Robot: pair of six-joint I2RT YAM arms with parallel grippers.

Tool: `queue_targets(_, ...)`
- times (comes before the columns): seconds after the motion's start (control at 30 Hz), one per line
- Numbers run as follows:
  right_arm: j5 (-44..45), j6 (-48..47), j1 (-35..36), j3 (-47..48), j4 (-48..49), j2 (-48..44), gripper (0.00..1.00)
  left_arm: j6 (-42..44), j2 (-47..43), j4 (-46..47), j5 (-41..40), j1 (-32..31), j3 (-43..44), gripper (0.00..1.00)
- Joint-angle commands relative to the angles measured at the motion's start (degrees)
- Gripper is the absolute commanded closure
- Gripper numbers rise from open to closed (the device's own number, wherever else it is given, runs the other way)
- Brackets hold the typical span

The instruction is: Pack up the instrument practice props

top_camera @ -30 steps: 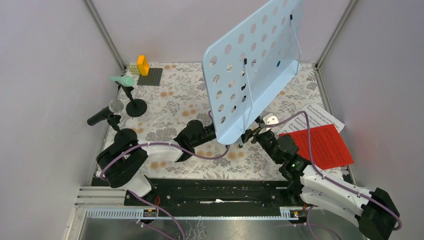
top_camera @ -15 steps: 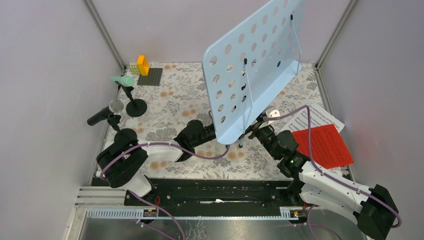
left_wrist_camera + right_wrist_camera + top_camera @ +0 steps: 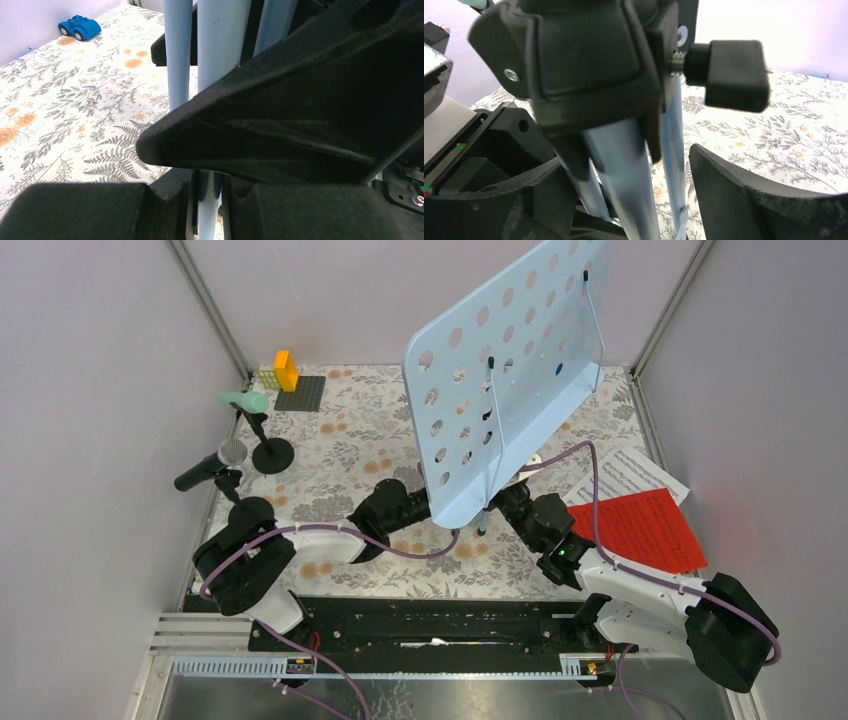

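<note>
Standing tilted at the middle of the floral tabletop (image 3: 350, 440), the pale blue perforated sheet-music rack (image 3: 500, 370) has its holed panel raised toward the back right. Its lower edge hangs low between the two arms.

The left fingers (image 3: 300, 115) are nearly closed and clamp one of the rack's pale blue tubes, which runs straight down between them in the left wrist view. From above they are hidden under the panel's lower left corner.

The right fingers (image 3: 764, 200) are spread wide on either side of the rack's legs, just below the black collar (image 3: 589, 75) and its screw knob (image 3: 729, 75). A clear gap shows on the knob side, and they grip nothing.

To the right of the right arm, the red music sheet (image 3: 645, 530) lies flat, partly covering the white music sheet (image 3: 630, 472), both near the right wall.

At the left side, the mint-green microphone (image 3: 243, 400) sits on a black round-based mic holder (image 3: 272, 455). The black microphone (image 3: 210, 468) with its silver grille sits just in front of it, closer to the left arm.

In the back left corner, yellow and orange building bricks (image 3: 285, 370) stand beside a grey plate (image 3: 302, 393).

The left wrist view also shows a small blue toy car (image 3: 80, 27) on the cloth by the wall, well apart from the rack.
</note>
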Motion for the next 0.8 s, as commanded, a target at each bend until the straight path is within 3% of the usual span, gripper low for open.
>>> queue_targets(0.0, 2.98, -0.69, 0.41, 2.67, 6.11, 3.58, 0.22, -5.14, 1.61, -9.6, 7.22, -1.72, -1.41, 0.92)
queue_targets(0.07, 2.4, -1.02, 0.43, 3.01, 6.24, 4.68, 0.33, -5.24, 1.09, -9.69, 7.21, -1.77, -1.94, 0.83)
queue_targets(0.13, 2.13, -1.13, 0.43, 3.24, 6.62, 5.21, 0.54, -4.97, 0.12, -10.06, 6.47, -1.79, -2.76, 0.72)
queue_targets(0.23, 2.0, -1.66, 0.37, 3.43, 6.69, 5.35, 0.78, -3.63, -1.57, -12.95, 4.72, -1.77, -3.11, 0.62)
queue_targets(0.37, 2.4, -1.81, 0.36, 3.84, 6.27, 5.05, 0.98, -2.67, -5.2, -15.18, 1.04, -1.71, -4.5, 0.52)
queue_targets(0.43, 2.83, -0.66, 0.37, 4.83, 4.84, 4.79, 1.0, -2.8, -6.99, -14.24, -1.34, -1.77, -6.04, 0.43)
queue_targets(0.47, 3.29, 0.47, 0.43, 5.35, 3.98, 4.52, 1.0, -2.86, -7.69, -13.62, -2.59, -1.75, -6.81, 0.34)
queue_targets(0.53, 5.37, 4.0, 0.42, 6.72, 1.9, 3.86, 1.0, -3.21, -8.35, -11.95, -4.29, -1.79, -7.95, 0.04)
queue_targets(0.77, 14.81, 16.04, 0.38, 14.15, -11.99, 1.6, 1.0, -5.55, -7.93, -6.42, -9.34, -1.74, -10.33, 0.01)
